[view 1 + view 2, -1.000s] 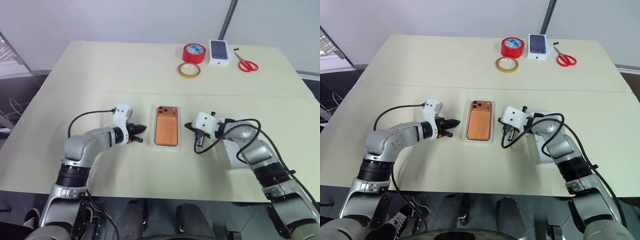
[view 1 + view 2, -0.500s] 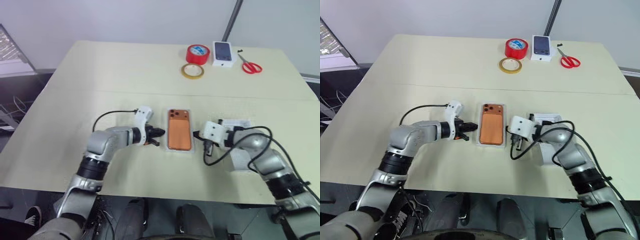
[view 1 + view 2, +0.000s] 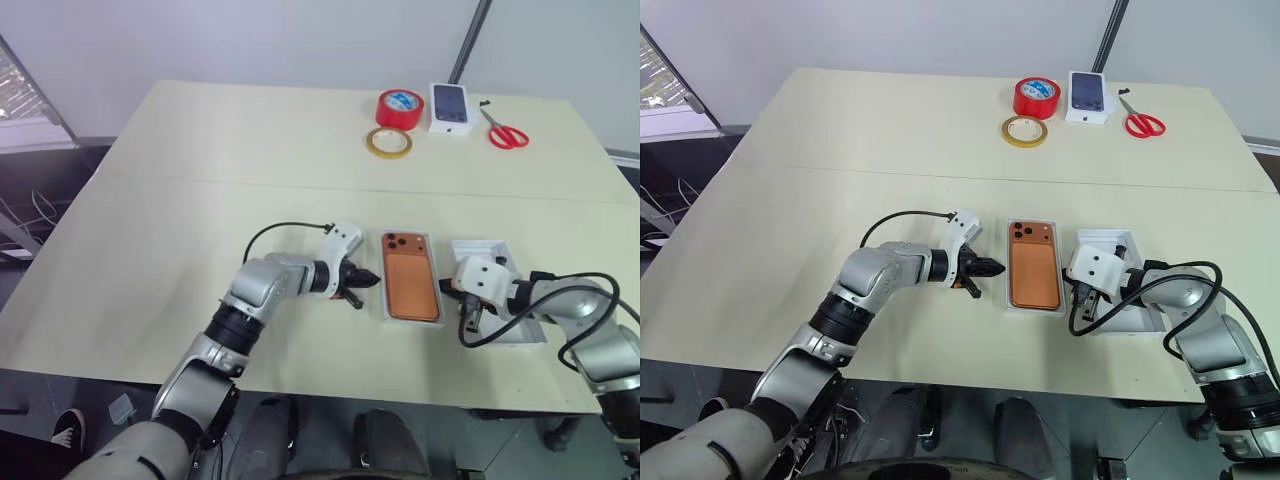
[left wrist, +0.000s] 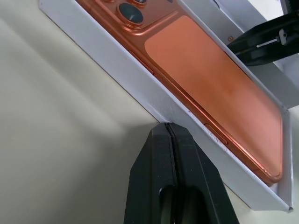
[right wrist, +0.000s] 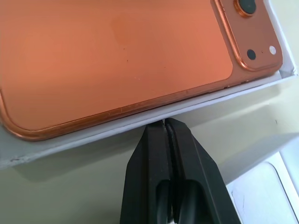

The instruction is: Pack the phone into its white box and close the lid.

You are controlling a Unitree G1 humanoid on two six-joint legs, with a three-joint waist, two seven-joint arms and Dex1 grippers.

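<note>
The phone (image 3: 411, 288) already lies back-up in the white box (image 3: 385, 300), near the front edge of the worktop (image 3: 200, 150), so packing looks done and the step in hand appears to be squaring the box between the 2 arms. The left claw (image 3: 366, 283) is fully closed and empty, its tips against the box's left wall. The right claw (image 3: 448, 289) is likewise closed on nothing, its tips pressed to the box's right wall, as the right wrist view shows.

The lid (image 3: 500, 290) sits just right of the box, partly under the right arm, open side up; I cannot tell whether anything lies in it. Closing is not yet done. The next move, I judge, calls for opening a claw, gripping the lid by its rim, turning it over and lowering it squarely onto the box.

At the far edge stand a small white box (image 3: 450, 106) printed with a dark phone, red tape (image 3: 399, 106), a yellowish tape ring (image 3: 388, 142) and red scissors (image 3: 505, 131).
</note>
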